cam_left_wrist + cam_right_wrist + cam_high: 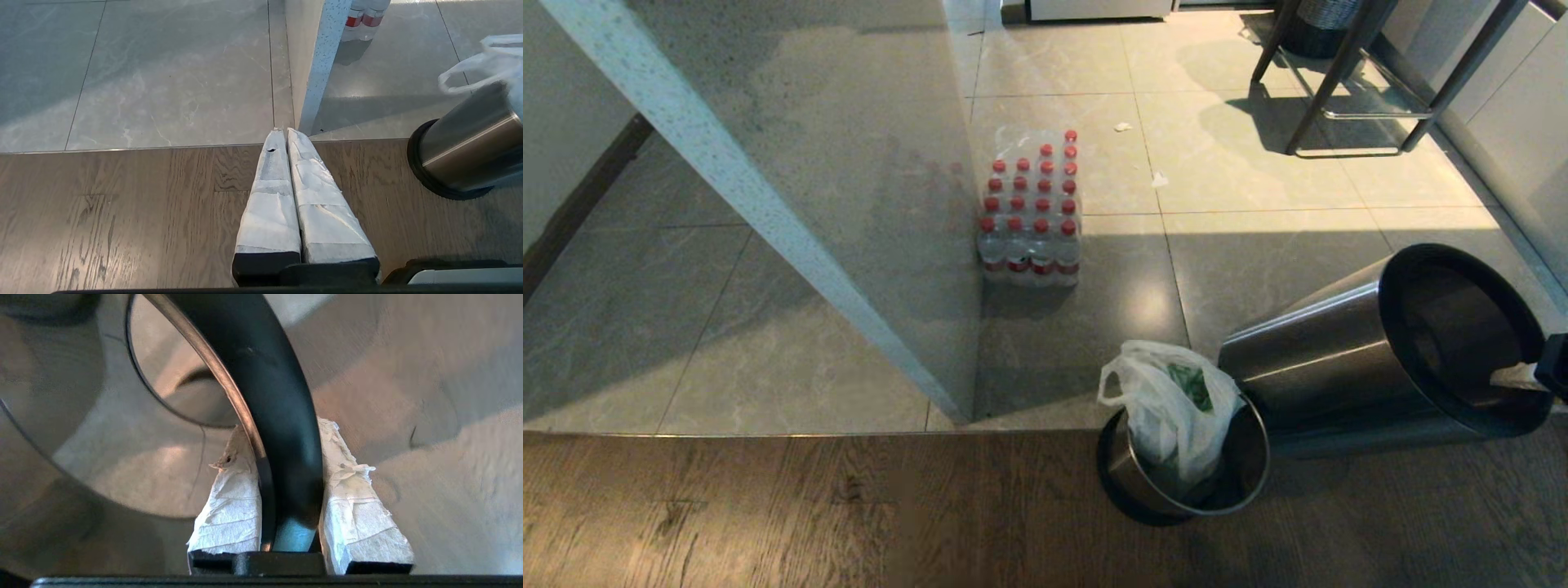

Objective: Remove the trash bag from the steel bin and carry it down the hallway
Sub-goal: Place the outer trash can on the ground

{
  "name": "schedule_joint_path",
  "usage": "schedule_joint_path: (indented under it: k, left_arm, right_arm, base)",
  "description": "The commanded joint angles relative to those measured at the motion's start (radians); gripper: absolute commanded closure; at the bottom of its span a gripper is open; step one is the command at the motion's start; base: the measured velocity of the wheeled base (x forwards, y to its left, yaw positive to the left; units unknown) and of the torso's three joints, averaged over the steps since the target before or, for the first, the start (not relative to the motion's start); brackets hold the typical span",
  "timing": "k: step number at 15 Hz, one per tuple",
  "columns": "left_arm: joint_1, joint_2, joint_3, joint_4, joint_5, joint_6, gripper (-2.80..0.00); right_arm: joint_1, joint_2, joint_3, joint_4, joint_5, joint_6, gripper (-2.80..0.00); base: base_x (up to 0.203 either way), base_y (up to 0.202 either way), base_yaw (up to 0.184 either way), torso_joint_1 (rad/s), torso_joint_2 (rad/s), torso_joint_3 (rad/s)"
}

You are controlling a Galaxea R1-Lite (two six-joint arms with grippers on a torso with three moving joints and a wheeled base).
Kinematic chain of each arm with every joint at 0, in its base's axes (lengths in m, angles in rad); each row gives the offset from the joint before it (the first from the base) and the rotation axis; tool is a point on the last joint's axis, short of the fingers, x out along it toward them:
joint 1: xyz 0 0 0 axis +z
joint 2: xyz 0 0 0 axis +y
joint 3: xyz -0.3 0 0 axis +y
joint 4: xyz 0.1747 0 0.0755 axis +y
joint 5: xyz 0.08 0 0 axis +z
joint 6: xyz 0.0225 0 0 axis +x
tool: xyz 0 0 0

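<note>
The steel bin (1339, 351), brushed metal with a wide black rim (1396, 327) and dark inside, hangs tilted on its side at the right of the head view. My right gripper (1547, 371) is shut on that black rim (282, 375), one padded finger inside the bin and one outside. Beside it, a smaller steel bucket (1241, 474) with a black base ring stands on the wood floor with the white, green-printed trash bag (1168, 400) sticking out of it, handles loose. My left gripper (284, 131) is shut and empty above the wood floor, left of the bucket (470, 139).
A speckled wall corner (768, 204) juts toward me, with the tiled hallway (645, 310) to its left. A shrink-wrapped pack of red-capped bottles (1031, 212) stands by the wall. Dark furniture legs (1339, 82) and paper scraps (1123, 126) are farther back.
</note>
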Motion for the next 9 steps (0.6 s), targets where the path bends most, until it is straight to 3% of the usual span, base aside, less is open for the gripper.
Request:
schedule_joint_path:
  k: [1,5,9]
  left_arm:
    - [0.0,0.001,0.0,0.0,0.0,-0.001,0.0]
    - [0.0,0.001,0.0,0.0,0.0,-0.001,0.0]
    - [0.0,0.001,0.0,0.0,0.0,-0.001,0.0]
  right_arm:
    - [-0.012,0.088,0.005,-0.012,0.021,0.002,0.0]
    - [-0.089,0.05,-0.044,-0.031,0.043,0.011,0.0]
    - [-0.099,0.116,-0.064,0.006,0.037,0.005,0.0]
  base:
    - [0.0,0.0,0.0,0.0,0.0,0.0]
    - [0.0,0.0,0.0,0.0,0.0,0.0]
    - [0.0,0.0,0.0,0.0,0.0,0.0]
